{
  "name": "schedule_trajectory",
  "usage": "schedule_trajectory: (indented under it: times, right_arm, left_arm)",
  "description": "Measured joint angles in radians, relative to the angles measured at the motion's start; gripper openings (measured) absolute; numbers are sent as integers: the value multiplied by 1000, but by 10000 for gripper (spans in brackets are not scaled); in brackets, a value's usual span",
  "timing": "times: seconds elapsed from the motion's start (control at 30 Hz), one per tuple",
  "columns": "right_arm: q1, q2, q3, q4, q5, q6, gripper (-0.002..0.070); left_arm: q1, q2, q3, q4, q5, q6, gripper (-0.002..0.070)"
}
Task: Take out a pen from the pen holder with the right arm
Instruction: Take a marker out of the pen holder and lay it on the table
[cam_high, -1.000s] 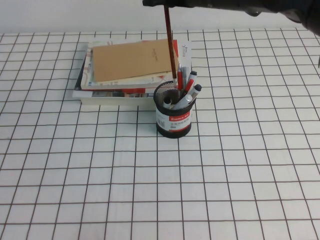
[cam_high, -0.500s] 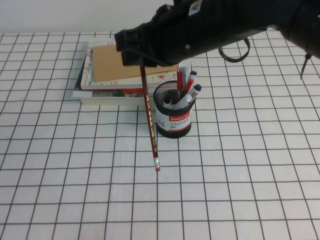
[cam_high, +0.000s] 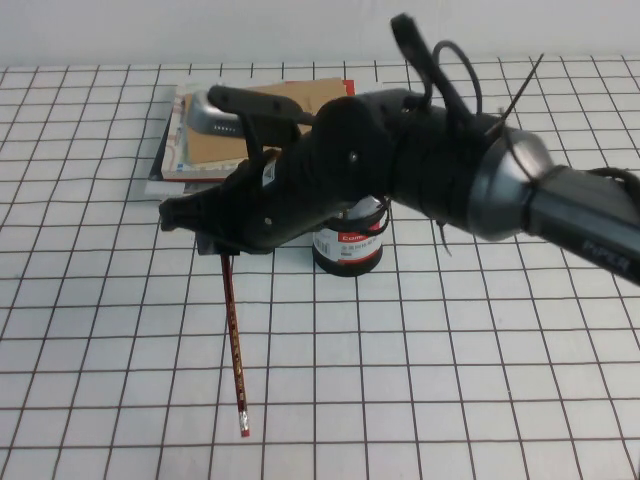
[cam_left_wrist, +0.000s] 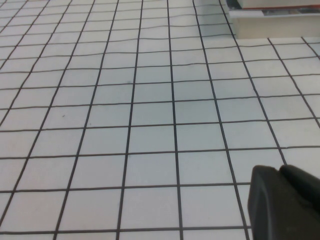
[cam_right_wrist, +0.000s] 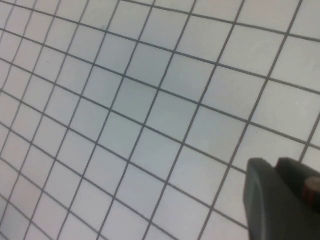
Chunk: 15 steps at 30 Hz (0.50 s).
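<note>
In the high view my right gripper (cam_high: 222, 245) is shut on a dark red pencil (cam_high: 233, 340), left of the black mesh pen holder (cam_high: 348, 250). The pencil hangs steeply from the gripper with its eraser end low over the table, toward the front. The arm covers most of the holder, so only its lower wall and red label show, and its pens are hidden. In the right wrist view the right gripper (cam_right_wrist: 277, 165) has its fingers together, with the pencil's top end (cam_right_wrist: 311, 187) showing between them. My left gripper (cam_left_wrist: 280, 170) is seen only in the left wrist view, shut and holding nothing, over bare table.
A stack of books (cam_high: 200, 140) with a brown cover on top lies behind and to the left of the holder. The white gridded table (cam_high: 450, 380) spreads out on all sides. A corner of the books (cam_left_wrist: 270, 20) shows in the left wrist view.
The right arm has swung left and down, carrying the pencil from above the holder to the holder's left. The pencil's eraser end is now much nearer the front of the table.
</note>
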Motion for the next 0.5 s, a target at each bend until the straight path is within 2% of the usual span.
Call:
schedule_trajectory:
  times: [0.17, 0.5]
  right_arm:
    - [0, 79, 0, -8, -52, 27, 1]
    - [-16, 120, 0, -181, -70, 205, 1]
  left_arm:
    - [0, 0, 0, 0, 0, 0, -4]
    - [0, 0, 0, 0, 0, 0, -4]
